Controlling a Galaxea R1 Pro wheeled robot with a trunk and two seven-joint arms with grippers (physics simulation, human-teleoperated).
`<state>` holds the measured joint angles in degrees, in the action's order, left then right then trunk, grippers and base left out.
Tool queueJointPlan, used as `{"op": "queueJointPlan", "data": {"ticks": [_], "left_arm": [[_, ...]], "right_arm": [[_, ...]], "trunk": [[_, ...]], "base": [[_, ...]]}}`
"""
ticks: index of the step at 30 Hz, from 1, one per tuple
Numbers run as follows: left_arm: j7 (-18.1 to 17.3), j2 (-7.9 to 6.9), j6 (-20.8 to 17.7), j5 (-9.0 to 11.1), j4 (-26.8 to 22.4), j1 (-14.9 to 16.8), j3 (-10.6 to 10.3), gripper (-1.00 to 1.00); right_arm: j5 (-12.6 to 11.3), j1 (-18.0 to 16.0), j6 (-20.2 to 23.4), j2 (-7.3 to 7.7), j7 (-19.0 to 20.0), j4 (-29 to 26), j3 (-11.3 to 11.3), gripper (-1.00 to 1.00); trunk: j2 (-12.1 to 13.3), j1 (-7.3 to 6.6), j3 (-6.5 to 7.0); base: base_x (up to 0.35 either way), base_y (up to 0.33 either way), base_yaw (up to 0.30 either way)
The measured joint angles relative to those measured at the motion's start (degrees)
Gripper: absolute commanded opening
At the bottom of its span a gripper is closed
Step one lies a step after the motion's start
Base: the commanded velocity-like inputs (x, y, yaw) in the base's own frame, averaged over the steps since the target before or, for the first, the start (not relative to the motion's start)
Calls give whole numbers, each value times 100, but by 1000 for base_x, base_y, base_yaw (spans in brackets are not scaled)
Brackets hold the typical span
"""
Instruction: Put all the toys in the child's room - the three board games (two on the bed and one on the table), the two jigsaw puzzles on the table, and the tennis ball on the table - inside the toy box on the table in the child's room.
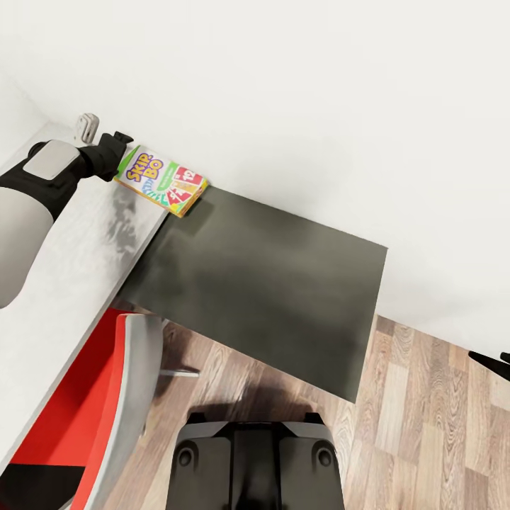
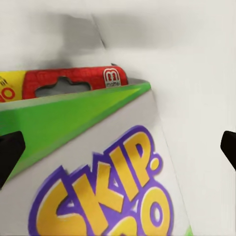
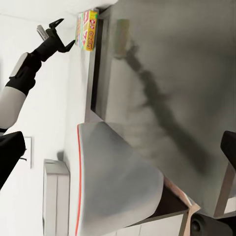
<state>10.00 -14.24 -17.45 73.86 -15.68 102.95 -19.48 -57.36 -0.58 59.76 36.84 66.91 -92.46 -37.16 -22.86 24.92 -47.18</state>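
The Skip-Bo box [image 1: 161, 180], one of the board games, lay flat on the white surface [image 1: 78, 248] close to the wall, one corner jutting over the edge toward the dark surface [image 1: 269, 283]. The left pincer [image 1: 117, 152] was stretched out to the box's near end, its fingers spread; in the left wrist view the box [image 2: 113, 167] sat between the two dark fingertips [image 2: 10, 155], not yet pinched. The right wrist view showed the same reach from afar, pincer [image 3: 63, 40] spread just beside the box [image 3: 87, 29]. The right pincer [image 3: 118, 157] also looked spread, holding nothing, up in the air. A red chair [image 1: 92, 411] stood tucked against the white surface.

As a judgement, the task was at an early stage: this game was still to be gripped and carried. No toy box, puzzles, ball or other games could be seen here, so how many were already packed could not be told.
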Motion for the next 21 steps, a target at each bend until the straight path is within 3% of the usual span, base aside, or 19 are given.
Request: {"op": "queueJointPlan", "data": {"ticks": [21], "left_arm": [[-5, -6, -4, -34, -4, 2, 12, 100]], "right_arm": [[0, 0, 0, -3, -1, 0, -1, 100]], "trunk": [[0, 2, -1]], "base": [[0, 0, -16]]}}
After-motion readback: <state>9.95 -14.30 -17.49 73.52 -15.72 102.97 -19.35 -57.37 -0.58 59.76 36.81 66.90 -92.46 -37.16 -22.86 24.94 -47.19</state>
